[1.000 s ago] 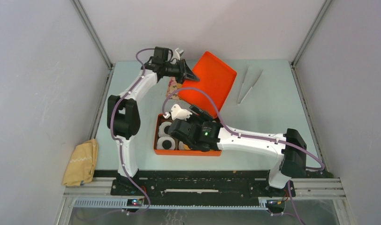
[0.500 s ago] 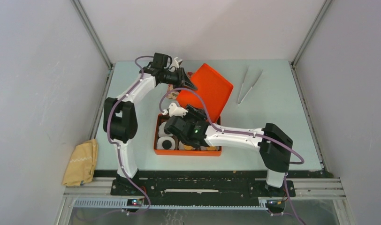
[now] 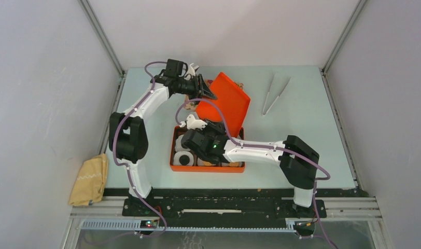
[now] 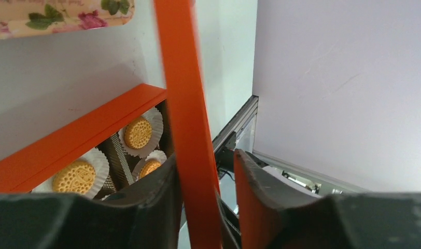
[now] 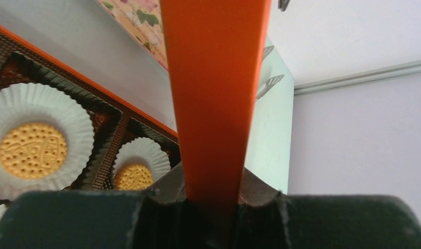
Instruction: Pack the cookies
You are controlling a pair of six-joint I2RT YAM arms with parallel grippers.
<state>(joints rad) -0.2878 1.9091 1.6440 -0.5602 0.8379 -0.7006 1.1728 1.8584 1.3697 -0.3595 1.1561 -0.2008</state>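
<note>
— Top external view: why is the orange lid (image 3: 226,101) held tilted above the box (image 3: 208,169)?
— So it can be lowered square, probably. One rim is clamped in the right pincer (image 5: 213,187). An adjacent rim runs between the jaws of the left pincer (image 4: 203,176), though a firm grip cannot be told.
— And the cookies (image 5: 32,150)?
— Seated in paper liners (image 5: 68,104), below both pincers.

Left arm (image 3: 146,101): raised and reaching to the far side, elbow bent, wrist turned to the right. Left hand (image 3: 204,89): fingers parted astride the edge of the lid (image 3: 226,104), one finger against it, a narrow gap showing at the other.

Right arm (image 3: 256,149): held low, forearm stretched leftward. Right hand (image 3: 196,125): fingers clamped on the lid's edge, contact on both sides.
</note>
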